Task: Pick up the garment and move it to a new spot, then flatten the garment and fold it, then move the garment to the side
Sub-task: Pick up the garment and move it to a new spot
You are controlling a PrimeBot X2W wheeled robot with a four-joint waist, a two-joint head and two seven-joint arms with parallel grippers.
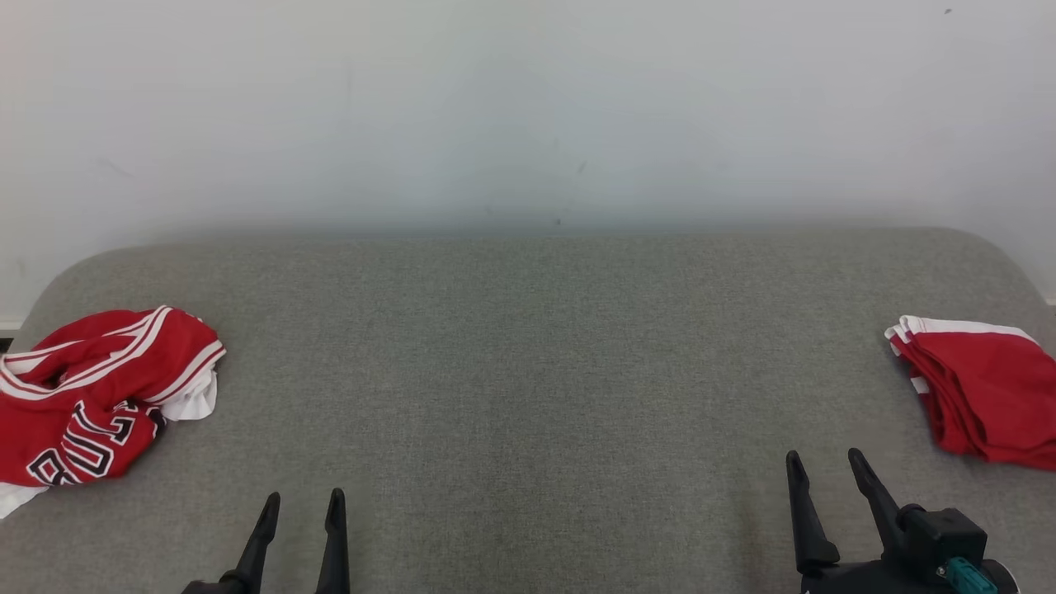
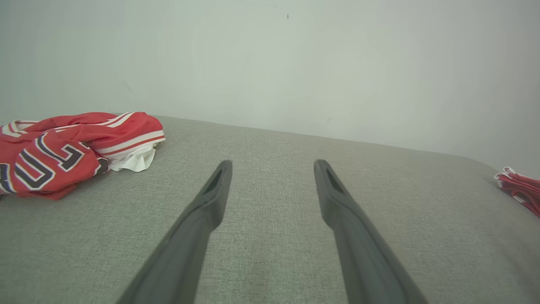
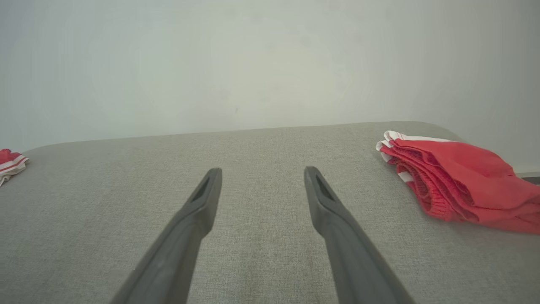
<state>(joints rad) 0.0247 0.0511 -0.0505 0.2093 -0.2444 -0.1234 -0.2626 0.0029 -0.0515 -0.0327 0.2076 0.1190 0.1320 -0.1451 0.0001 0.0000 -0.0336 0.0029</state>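
Left gripper: two long, dark, tapering fingers, each with a narrow slot near its tip.
Right gripper: matching dark slotted fingers rising from a black boxy mount.
Connector: small teal plug just beside the mount.

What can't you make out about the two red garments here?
Crumpled jersey: head view's left edge cuts it off, and its own folds hide part of the black lettering.
Folded red garment: head view's right edge cuts it off; folding hides what kind of garment it is.
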